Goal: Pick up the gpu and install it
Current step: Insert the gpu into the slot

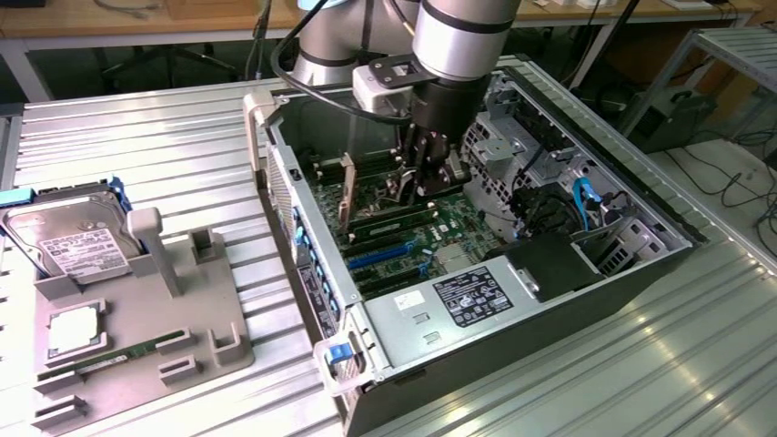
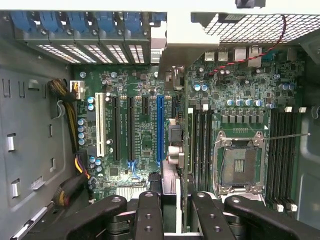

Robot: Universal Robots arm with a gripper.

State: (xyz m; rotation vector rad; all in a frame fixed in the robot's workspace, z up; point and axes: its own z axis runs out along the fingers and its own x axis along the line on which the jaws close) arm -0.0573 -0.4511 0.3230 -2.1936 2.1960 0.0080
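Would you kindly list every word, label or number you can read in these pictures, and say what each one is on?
None can be read.
Black label on the power supply: print too small.
White label on the hard drive in the grey holder: print too small.
White markings on the motherboard: blurred.
The card in the gripper shows its edge, with no text visible.
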